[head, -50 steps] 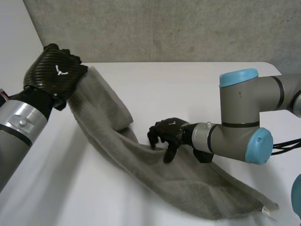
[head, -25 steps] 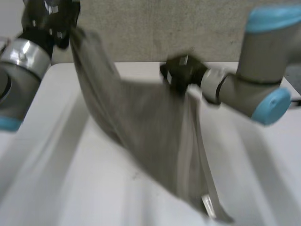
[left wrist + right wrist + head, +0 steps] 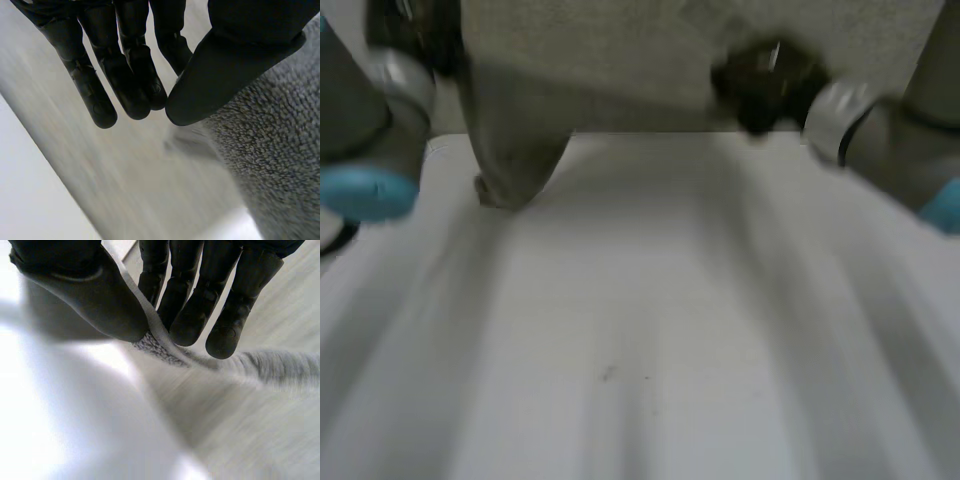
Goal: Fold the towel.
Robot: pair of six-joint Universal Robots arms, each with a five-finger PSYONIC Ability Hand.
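Head view: the left hand and the right hand are both raised at the far side of the white table. The grey towel hangs between them, off the surface. One end droops below the left hand, and its lowest tip is close to the tabletop or just touching it; motion blur hides which. The stretch of cloth towards the right hand merges with the grey wall behind, so its upper edge is hard to trace.

Left wrist view: the left hand has its thumb closed against its fingertips. The looped pile of the towel falls away from beside the thumb, so the hand appears to be pinching the cloth's edge, though the contact itself is tucked behind the thumb.

Right wrist view: the right hand clearly pinches a thin edge of the towel between thumb and fingers. The rest of the cloth trails off past the fingertips.

As for progress, I judge that the towel has been picked up and spread between two grips, but no fold has been made. It has yet to be laid down, doubled over and smoothed.

No brand, label or writing can be read in any of the views.
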